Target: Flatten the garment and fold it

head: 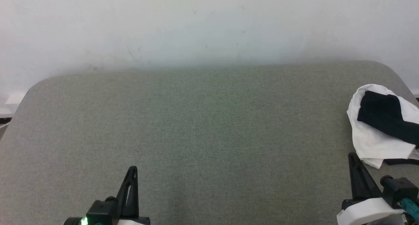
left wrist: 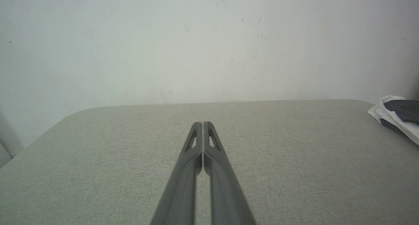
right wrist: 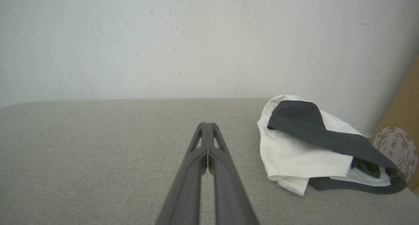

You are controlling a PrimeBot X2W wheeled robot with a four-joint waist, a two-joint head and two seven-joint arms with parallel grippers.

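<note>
Jaws closed: L end effector (left wrist: 203,124), R end effector (right wrist: 207,125) (both empty).

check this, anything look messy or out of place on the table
Yes: the garment lies crumpled in a heap near the right edge of the table, its black part flopped over the white, not spread flat. The left pincer and right pincer are shut, apart from it.

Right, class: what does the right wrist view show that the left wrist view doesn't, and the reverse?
Right wrist, not left: the shut right pincer and a brown board with a pale print, past the garment. Left wrist, not right: the shut left pincer and the table's rounded corner. Both: the crumpled garment on the grey table, and the white wall.
</note>
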